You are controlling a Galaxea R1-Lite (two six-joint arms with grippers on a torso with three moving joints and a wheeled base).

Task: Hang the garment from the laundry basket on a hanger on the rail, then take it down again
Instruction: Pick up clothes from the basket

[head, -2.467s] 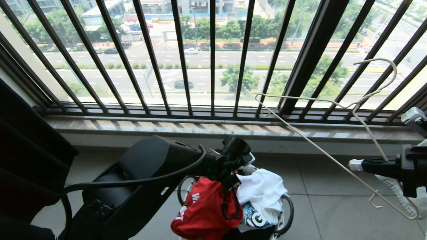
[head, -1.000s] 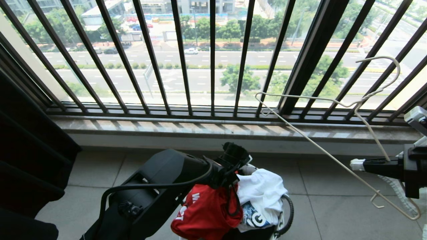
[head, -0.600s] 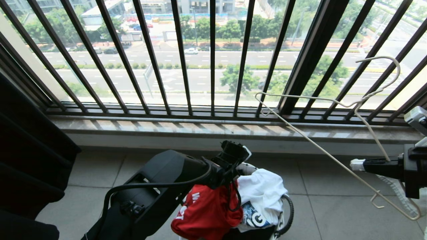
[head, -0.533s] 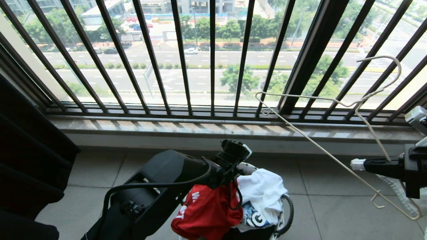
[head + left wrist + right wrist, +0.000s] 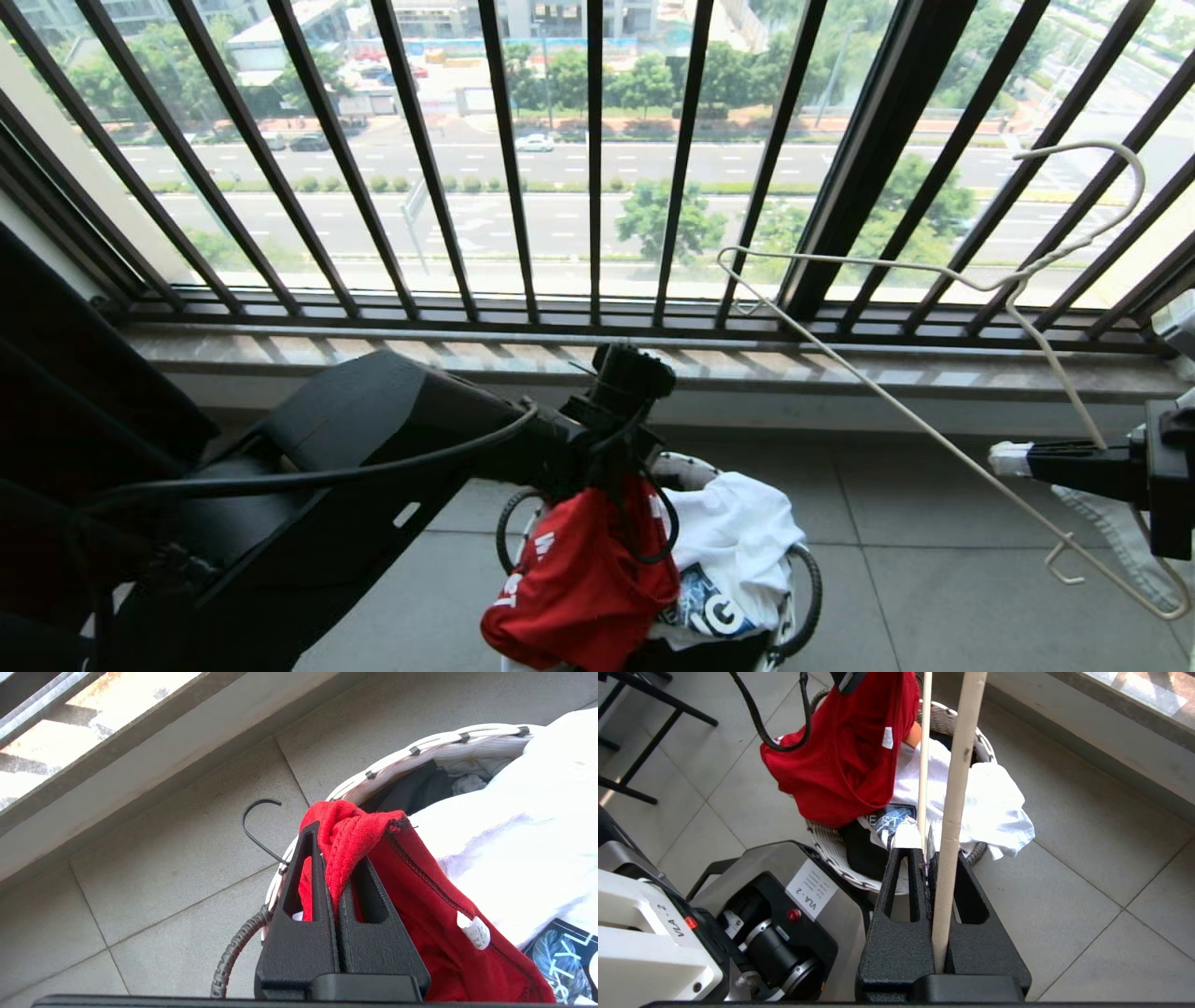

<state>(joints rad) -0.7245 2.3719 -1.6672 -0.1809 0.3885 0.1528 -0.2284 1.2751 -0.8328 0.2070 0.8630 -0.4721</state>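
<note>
Lifted since a second ago, left gripper (image 5: 338, 858) pinches the garment (image 5: 579, 588) above the laundry basket (image 5: 808, 588); right gripper (image 5: 927, 858) stays clamped on the hanger (image 5: 934, 420).

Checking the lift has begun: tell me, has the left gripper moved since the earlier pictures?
Yes. The left gripper, shut on the red T-shirt, has risen toward the window sill.

A white printed T-shirt (image 5: 733, 541) lies crumpled before the black window bars (image 5: 504, 159), grey floor tiles (image 5: 934, 597) below.
</note>
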